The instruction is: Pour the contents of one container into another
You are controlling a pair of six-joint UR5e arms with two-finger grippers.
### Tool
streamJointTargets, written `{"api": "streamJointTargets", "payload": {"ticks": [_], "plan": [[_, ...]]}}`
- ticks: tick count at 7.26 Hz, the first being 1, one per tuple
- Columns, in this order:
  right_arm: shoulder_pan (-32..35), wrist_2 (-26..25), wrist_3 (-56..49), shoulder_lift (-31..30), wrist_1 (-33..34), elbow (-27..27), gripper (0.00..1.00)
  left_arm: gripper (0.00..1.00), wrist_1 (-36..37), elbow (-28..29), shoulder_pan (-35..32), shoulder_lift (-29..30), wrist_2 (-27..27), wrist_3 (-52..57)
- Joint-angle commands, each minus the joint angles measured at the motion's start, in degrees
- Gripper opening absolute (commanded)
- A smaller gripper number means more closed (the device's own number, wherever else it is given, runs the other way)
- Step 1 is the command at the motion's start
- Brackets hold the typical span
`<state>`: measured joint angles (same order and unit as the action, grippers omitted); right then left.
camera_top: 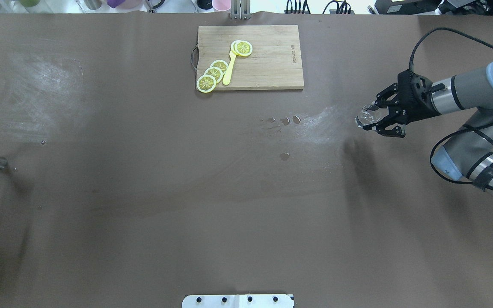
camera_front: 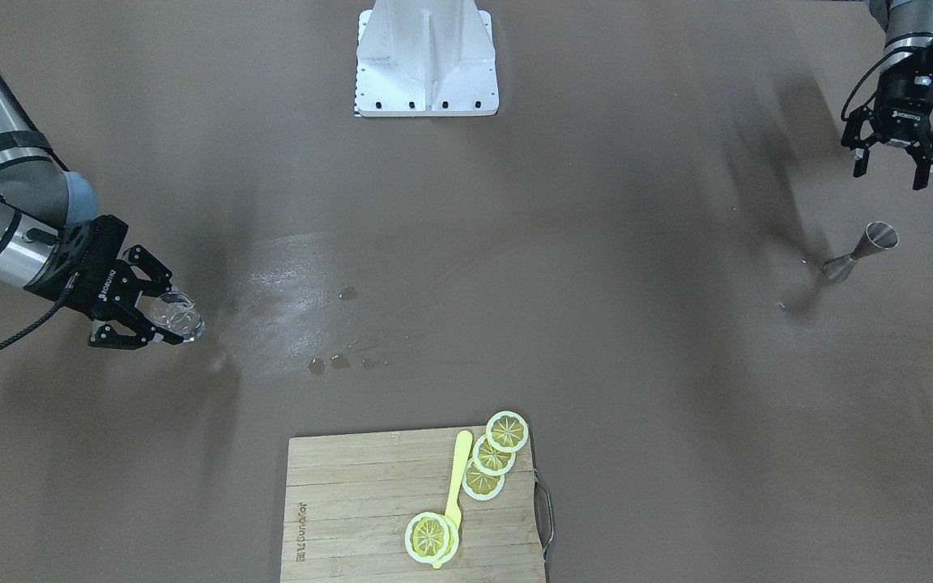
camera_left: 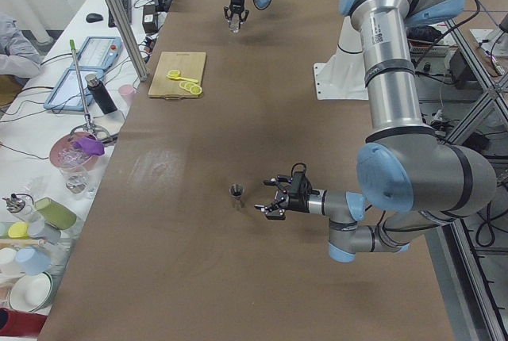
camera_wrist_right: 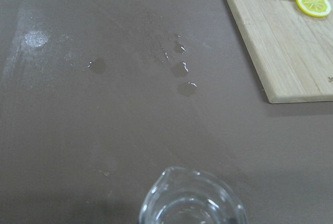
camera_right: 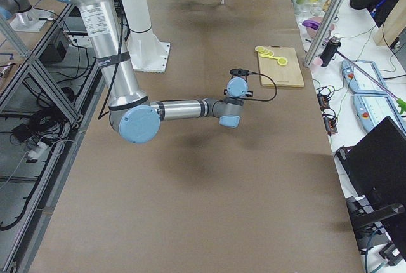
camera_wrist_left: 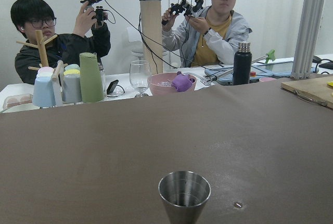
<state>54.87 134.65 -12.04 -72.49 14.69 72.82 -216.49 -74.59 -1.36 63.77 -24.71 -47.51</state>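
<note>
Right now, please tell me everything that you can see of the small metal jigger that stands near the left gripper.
The metal jigger has an hourglass shape: two cones joined at a narrow waist, in what looks like brushed steel. It stands upright on the brown table with an open mouth up; whether it holds liquid I cannot tell. Only the table touches it. The left gripper hangs open beside it, apart. A small shiny speck lies on the table near its foot.
</note>
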Motion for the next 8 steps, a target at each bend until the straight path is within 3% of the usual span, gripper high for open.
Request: {"api": "streamJointTargets", "payload": {"ticks": [1, 3, 4, 6, 8], "plan": [[1.6, 0.3, -6.0, 0.0, 0.4, -0.6, 0.00, 0.98, 0.0, 1.1, 7.4, 0.1, 8.2, -1.2], [2.1, 0.3, -5.4, 0.7, 0.7, -0.7, 0.00, 0.98, 0.3, 1.9, 7.8, 0.3, 7.9, -11.0], [2.7, 1.6, -4.8, 0.8, 3.3, 0.6, 0.00, 0.98, 2.4, 2.1, 7.9, 0.4, 7.5, -22.6], [4.4, 4.5, -4.4, 0.8, 8.1, 4.5, 0.00, 0.98, 23.2, 2.1, 6.7, 0.3, 7.0, -35.4], [5.3, 6.9, -4.4, 0.5, 12.6, 9.1, 0.00, 0.98, 24.4, 2.8, 5.9, 0.3, 7.0, -38.7]]}}
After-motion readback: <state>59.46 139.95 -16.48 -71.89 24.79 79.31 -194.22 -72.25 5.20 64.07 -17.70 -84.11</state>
